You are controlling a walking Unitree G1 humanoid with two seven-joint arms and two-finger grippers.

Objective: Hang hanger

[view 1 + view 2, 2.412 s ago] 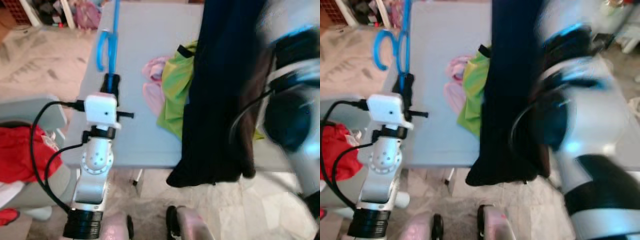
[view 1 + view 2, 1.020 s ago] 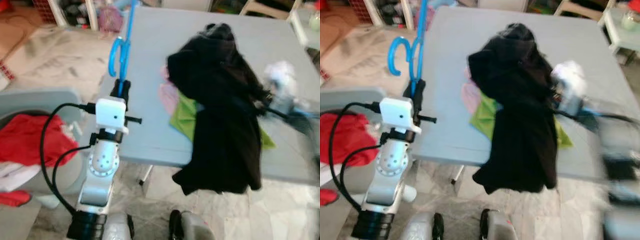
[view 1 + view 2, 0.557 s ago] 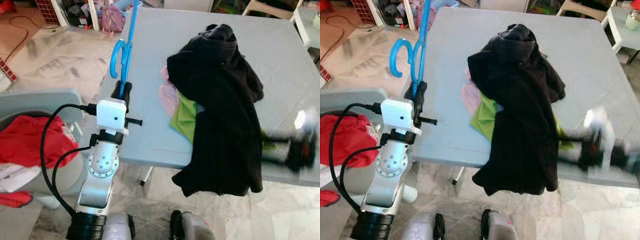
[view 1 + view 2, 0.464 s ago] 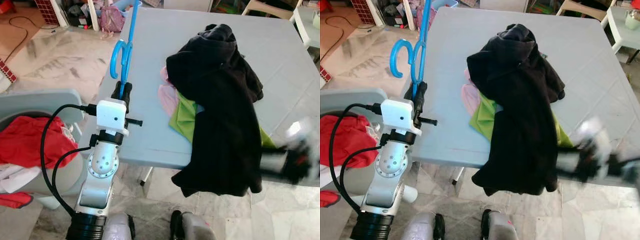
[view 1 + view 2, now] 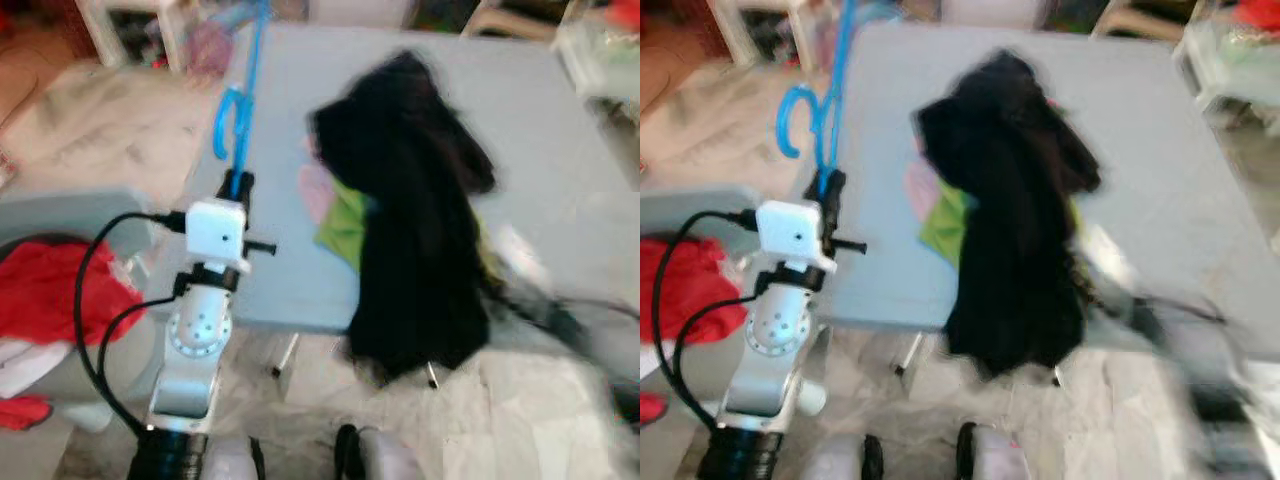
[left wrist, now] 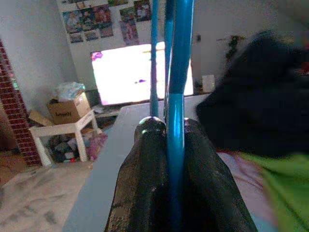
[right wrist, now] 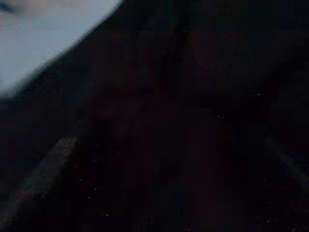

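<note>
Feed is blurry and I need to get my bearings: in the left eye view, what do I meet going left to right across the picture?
Red cloth → left arm's wrist camera, with the blue hanger rising from its fingers → pink and green clothes → black garment hanging over the grey table's near edge → blurred right arm.

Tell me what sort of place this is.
Probably a lived-in home's living room: a bright television screen on the far wall, a cardboard box on a low white side table, and clothes piled on a grey folding table.
</note>
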